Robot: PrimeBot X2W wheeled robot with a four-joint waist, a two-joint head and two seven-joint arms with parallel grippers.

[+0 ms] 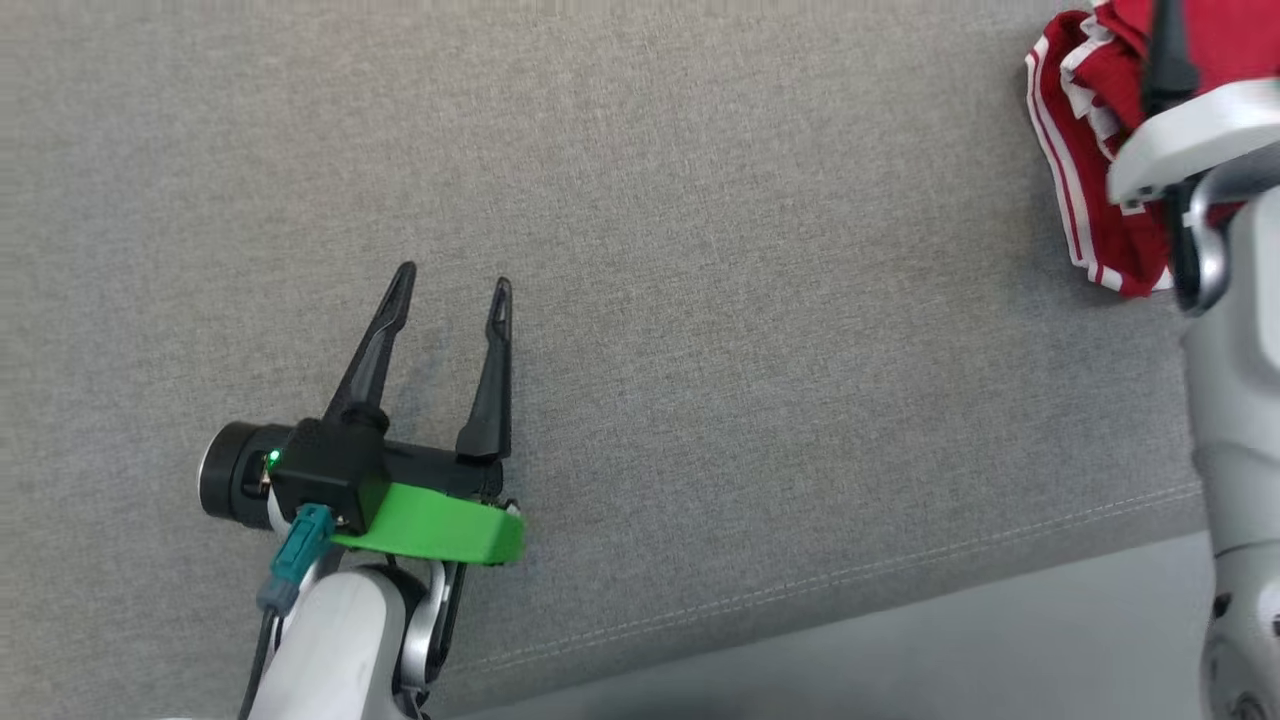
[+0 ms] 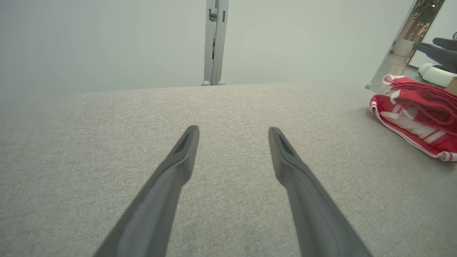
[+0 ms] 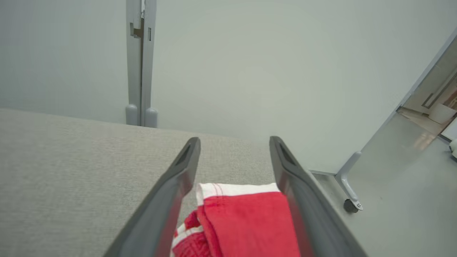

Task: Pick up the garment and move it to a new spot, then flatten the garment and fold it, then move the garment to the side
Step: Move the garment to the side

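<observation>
Head view: left tool at 7 o'clock, fingers spread, over the grey fabric surface. Red-and-white striped garment lies bunched on the surface at 1 o'clock, near its edge. Right tool: fingers spread, straddling the garment.

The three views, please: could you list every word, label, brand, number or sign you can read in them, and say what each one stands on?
No readable text in any view.
Garment: red with white stripes, no print or tag visible.
Left tool and its green collar: no markings, just a small green light.
Grey cloth surface: plain.
</observation>
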